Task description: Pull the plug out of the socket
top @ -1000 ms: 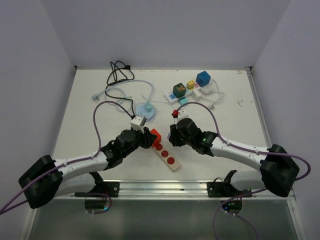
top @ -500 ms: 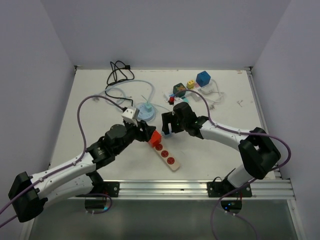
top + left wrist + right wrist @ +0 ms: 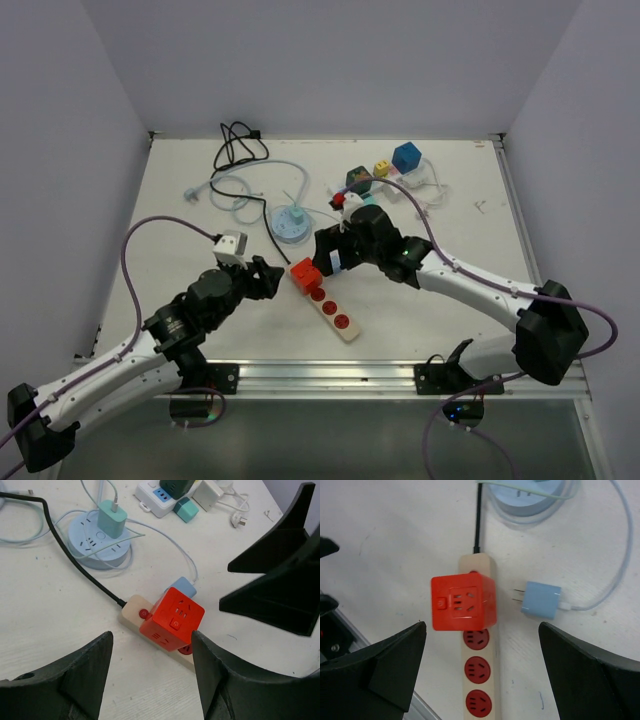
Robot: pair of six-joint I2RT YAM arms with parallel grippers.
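At the white table [image 3: 160, 250], cords are piled at the back and the work is mid-front. The left arm [image 3: 130, 350] and right arm [image 3: 470, 285] reach in from the near edge and meet at one end of the power strip [image 3: 335, 312]. The strip lies slantwise, w/ its black cord [image 3: 478, 520] running off toward the back.

The left gripper [image 3: 268, 281] hangs well above the table near the strip's cord end, not touching it. Its fingers are spread w/ nothing btw them. It's opening and moving away from the strip.

The right gripper [image 3: 482, 625] hangs over the same end from the other side. Its fingers are spread wide and it's also empty. Its wrist cam looks straight down on the strip.

Further back is a round socket hub [image 3: 291, 222] w/ a mint charger [image 3: 112, 516] in it. It's not involved.

A red cube adapter [image 3: 463, 602] sits on the strip at the cord end. The three red outlets [image 3: 475, 669] beyond it are bare.

The blue plug [image 3: 541, 600] is the task's thing, as far as I can judge. It lies flat on the table just beside the strip, apart from strip and cube. Its pale cable [image 3: 620, 555] curls away behind it.

The plug's two prongs [image 3: 518, 592] are bare and point at the strip, in no outlet. So the plug reads as out of the socket, and that part of the job looks done. More work for the grippers seems left. One risk is the cable snagging a finger on the way up.
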